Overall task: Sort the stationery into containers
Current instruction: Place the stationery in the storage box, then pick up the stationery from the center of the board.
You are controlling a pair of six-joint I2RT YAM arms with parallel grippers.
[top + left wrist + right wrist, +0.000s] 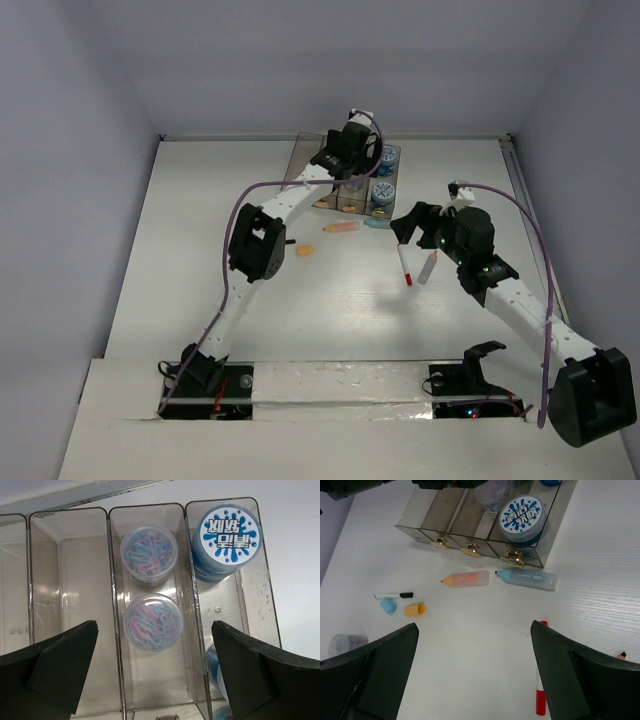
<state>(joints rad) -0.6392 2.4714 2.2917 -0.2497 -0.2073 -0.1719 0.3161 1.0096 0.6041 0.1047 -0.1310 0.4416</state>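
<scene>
The four joined translucent bins (pixel 112 580) stand at the table's far side (pixel 352 200). My left gripper (pixel 154 623) is open and empty above them (pixel 350 150). One bin holds two clear jars of paper clips (pixel 152 621). The end bin holds a blue-patterned jar (pixel 228 537) and a second one partly hidden. My right gripper (pixel 474 625) is open and empty above the table (pixel 415 228). A red/white pen (pixel 540 690) lies by its right finger. An orange marker (pixel 466 579) and a blue marker (pixel 527 577) lie in front of the bins (pixel 475 525).
A black/white pen (pixel 393 595), a blue cap (pixel 387 606) and an orange cap (pixel 414 610) lie to the left. A clear jar (pixel 347 642) stands further left. A second pen (pixel 428 266) lies beside the red/white pen (pixel 405 265).
</scene>
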